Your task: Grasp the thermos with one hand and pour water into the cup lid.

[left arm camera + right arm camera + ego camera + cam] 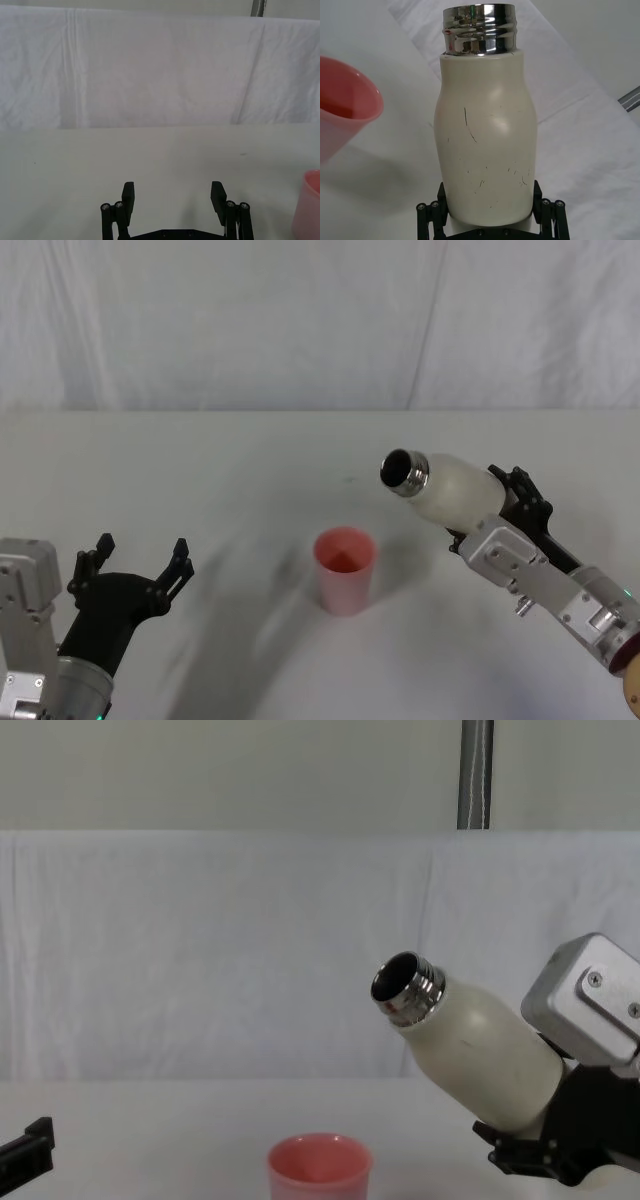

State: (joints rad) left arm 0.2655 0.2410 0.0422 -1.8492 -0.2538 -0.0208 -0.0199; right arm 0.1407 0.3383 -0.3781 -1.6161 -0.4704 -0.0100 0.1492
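White tablecloth; right end effector (487,502) clamps tilted, scuffed cream thermos (452,488); left end effector (140,562) spread.

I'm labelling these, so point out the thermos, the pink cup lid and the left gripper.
thermos (455,490), head view, cream body.
cup lid (345,585), head view, outer wall.
left gripper (173,196), left wrist view, between the open fingertips.
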